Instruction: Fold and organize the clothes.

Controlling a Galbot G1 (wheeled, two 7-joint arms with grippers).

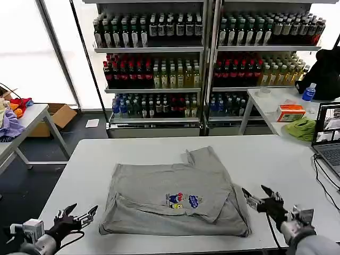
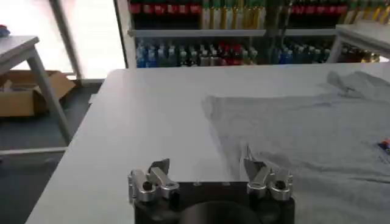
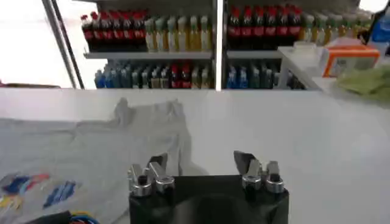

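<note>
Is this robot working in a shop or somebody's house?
Probably a mock shop or test room, not a house. Tall shelves packed with drink bottles stand behind the white table, and a laptop sits nearby.

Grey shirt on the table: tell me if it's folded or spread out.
Partly folded: the grey shirt lies doubled over itself, one sleeve sticking out, both open grippers off it.
</note>
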